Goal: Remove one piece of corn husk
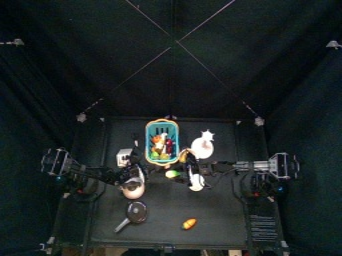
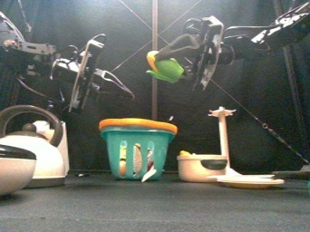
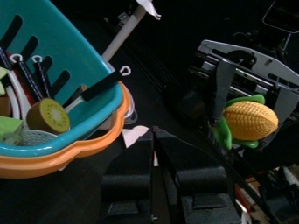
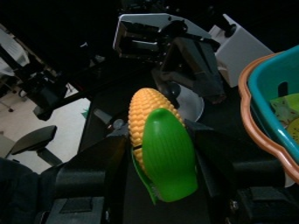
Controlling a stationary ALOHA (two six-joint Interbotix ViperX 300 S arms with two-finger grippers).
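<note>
We locate the corn [image 2: 166, 67] in the air above the table, above and just to the right of the blue basket [image 2: 136, 149] as the front camera shows it. The right gripper [image 4: 163, 175] holds it across the lower end, jaws set wide around the cob. The right wrist camera shows yellow kernels exposed along one side and a green husk piece [image 4: 170, 157] still seated over the half nearest the jaws.

The left gripper [image 3: 158, 144] stands just left of the corn, on the near side of the basket. Its jaws are shut, and we see nothing between them. We cannot find a loose husk sliver in any view; it may be hidden among the basket contents or against the dark table.

We judge that the step in hand is the peel itself: one arm steadies the cob while the other prepares for the pull. Whether a piece is already off, we cannot tell.

If one is still to be removed, the next move calls for the left gripper to close the gap, align its jaws with the free edge of the husk, pinch only that leaf, and draw it away along the cob while the right grip holds firm.

A kettle [image 2: 31, 145] stands toward the table's left edge and a white stand [image 2: 222, 140] toward its right.
</note>
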